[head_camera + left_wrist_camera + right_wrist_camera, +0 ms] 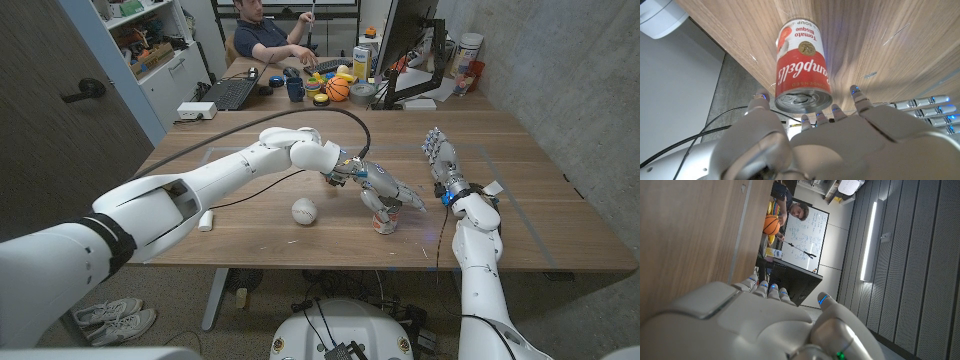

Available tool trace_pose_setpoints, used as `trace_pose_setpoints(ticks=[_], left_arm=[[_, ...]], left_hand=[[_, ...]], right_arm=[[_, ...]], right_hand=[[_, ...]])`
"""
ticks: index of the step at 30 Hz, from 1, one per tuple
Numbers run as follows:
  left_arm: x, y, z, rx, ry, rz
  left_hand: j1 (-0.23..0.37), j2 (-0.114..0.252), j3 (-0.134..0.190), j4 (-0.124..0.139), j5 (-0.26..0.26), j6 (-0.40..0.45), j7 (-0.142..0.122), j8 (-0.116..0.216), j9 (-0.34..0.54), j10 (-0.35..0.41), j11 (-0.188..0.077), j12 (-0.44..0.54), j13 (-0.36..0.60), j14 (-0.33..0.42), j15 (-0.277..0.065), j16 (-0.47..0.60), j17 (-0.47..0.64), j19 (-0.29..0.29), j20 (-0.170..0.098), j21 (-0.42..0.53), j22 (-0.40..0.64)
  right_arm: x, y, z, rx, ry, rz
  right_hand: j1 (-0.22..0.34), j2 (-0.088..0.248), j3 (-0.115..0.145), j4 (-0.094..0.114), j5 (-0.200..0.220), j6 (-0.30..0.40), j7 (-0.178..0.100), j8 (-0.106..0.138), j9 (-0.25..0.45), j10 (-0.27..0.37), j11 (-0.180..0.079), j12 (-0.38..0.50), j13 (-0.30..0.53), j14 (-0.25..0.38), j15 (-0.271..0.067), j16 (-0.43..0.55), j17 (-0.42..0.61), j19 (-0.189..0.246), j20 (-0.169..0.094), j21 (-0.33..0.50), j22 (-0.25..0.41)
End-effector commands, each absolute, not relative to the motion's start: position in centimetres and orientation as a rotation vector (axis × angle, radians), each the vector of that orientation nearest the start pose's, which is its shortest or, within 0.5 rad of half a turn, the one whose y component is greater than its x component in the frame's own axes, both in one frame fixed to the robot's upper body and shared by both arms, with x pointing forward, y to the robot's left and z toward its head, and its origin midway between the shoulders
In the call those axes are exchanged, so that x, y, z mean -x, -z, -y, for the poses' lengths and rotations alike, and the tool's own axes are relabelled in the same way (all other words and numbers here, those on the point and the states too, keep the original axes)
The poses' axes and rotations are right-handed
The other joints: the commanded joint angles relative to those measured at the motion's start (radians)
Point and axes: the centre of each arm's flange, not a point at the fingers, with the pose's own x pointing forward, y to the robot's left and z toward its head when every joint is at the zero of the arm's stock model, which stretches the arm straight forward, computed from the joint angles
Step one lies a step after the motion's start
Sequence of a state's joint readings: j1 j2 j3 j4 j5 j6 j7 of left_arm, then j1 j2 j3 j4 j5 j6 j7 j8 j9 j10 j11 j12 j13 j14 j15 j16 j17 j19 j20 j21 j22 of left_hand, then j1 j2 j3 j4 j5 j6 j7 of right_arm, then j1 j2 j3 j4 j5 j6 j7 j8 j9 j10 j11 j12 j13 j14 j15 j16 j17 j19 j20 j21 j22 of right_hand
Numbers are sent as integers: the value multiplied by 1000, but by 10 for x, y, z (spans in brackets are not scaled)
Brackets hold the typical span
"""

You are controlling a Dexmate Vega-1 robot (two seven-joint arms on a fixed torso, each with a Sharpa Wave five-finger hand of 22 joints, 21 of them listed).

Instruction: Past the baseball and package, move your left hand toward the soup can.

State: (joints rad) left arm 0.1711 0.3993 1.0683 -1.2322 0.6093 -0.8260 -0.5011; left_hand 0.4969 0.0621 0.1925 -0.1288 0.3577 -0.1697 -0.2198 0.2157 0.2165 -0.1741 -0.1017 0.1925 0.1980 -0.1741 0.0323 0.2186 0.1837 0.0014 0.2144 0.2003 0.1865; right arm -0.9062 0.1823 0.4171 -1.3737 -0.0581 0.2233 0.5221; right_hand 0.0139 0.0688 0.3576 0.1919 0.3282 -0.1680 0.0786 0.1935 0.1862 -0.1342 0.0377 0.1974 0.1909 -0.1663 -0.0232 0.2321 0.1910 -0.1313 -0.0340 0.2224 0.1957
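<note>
Nearest the head camera we saw our left arm (pixel 150 205) sweeping in from seven o'clock across the wooden table (pixel 540 215). Going rightward, a small white package (pixel 206 220) lay beside the forearm, then the baseball (pixel 304 210) sat near the table's middle. At about three o'clock of the ball, our left hand (pixel 385 188) hovered over the Campbell's tomato bisque soup can (pixel 385 221), which stood upright close to the table's near edge. In the left wrist view the left hand (pixel 815 137) was spread wide, fingertips just short of the soup can (pixel 802 65) rim, holding nothing. Farther right, our right hand (pixel 440 160) hovered over the table with fingers extended toward twelve o'clock, also empty.

We judged the can rigid, fairly heavy if full, with a smooth label that could slip; a wrap around the mid-body would suit best. Being tall and narrow, it might topple if nudged at the rim.
</note>
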Motion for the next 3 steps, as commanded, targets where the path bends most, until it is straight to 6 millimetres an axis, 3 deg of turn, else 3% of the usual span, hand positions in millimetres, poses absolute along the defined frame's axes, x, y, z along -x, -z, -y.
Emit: trace_pose_setpoints(ticks=[1,3], left_arm=[[-569,-11,25,-1954,1201,1115],[-570,-11,25,-1952,1208,1112]], left_hand=[[11,4,-1,-4,3,-129,-3,8,2,-193,0,5,2,-60,-1,7,6,10,2,6,2],[12,4,-2,-3,3,-129,-3,9,2,-192,1,5,2,-60,-3,7,7,11,2,6,2]], right_arm=[[-635,48,302,-76,-148,669],[-635,48,302,-75,-147,667]], right_hand=[[-5,114,2,0,4,-14,3,-2,3,-4,-1,-3,2,-56,-1,-3,-1,0,-61,0,0],[-5,113,2,0,3,-14,3,-2,3,-4,-1,-3,2,-57,0,-3,-1,0,-61,0,0]])
